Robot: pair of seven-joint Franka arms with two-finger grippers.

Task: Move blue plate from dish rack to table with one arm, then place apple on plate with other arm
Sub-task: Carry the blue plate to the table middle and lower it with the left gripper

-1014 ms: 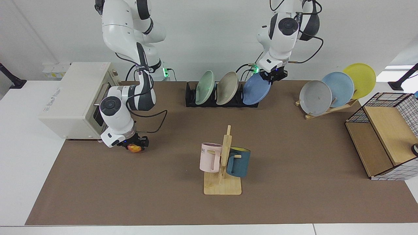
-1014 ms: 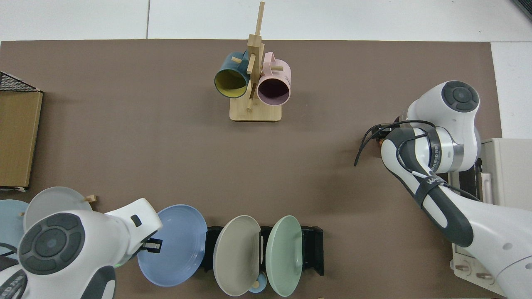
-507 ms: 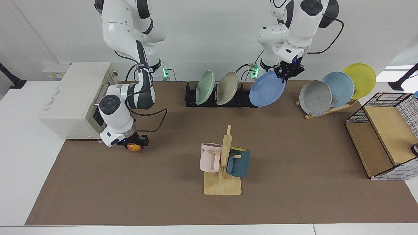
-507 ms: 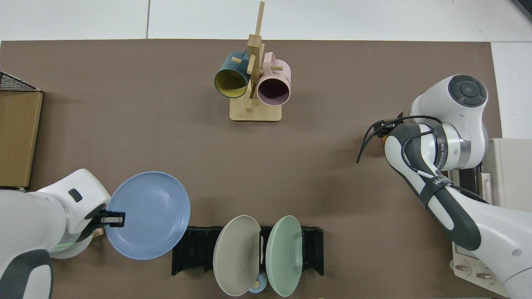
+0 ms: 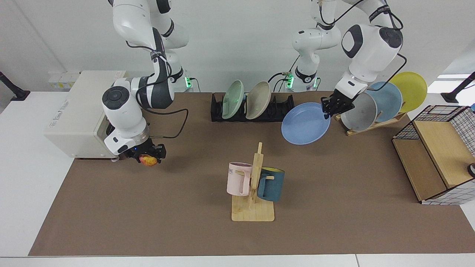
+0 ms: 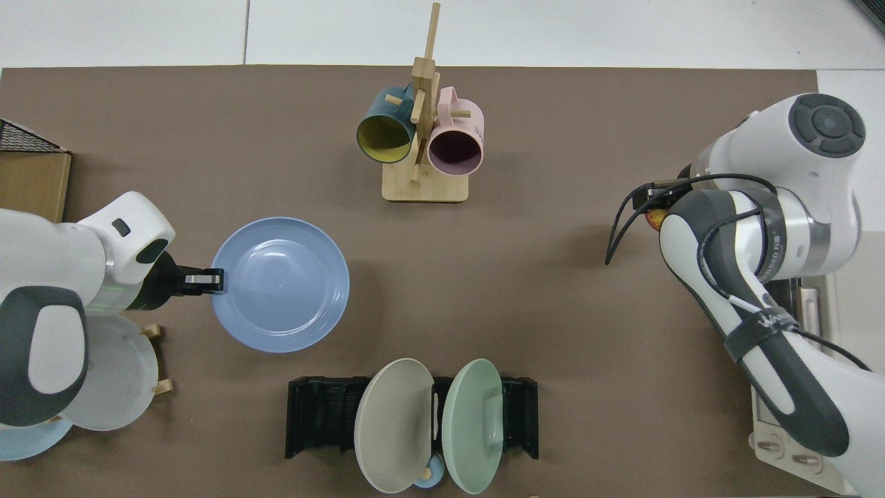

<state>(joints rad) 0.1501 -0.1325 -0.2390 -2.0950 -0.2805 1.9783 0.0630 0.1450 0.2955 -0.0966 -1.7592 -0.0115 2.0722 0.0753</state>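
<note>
Over open mat, clear of the dish rack [image 5: 252, 107], hangs the blue plate [image 5: 305, 123].
Left gripper [image 5: 331, 108] pinches its rim; half a second ago it hung beside the rack's end, lower. Right gripper [image 5: 147, 155] clamps the apple [image 5: 148, 160], lifted now. Bare table [image 5: 334, 178] lies below. The pink mug's [image 5: 238, 179] lettering is unreadable.

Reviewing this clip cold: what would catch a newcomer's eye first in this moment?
Most striking is the round periwinkle-blue plate, held by its rim in the left gripper and hanging nearly flat above the brown mat, in front of the low black slotted dish rack that keeps a green and a beige plate. Across the table, beside the cream box-shaped appliance, the right gripper holds the small red-and-yellow apple just above the mat.
</note>
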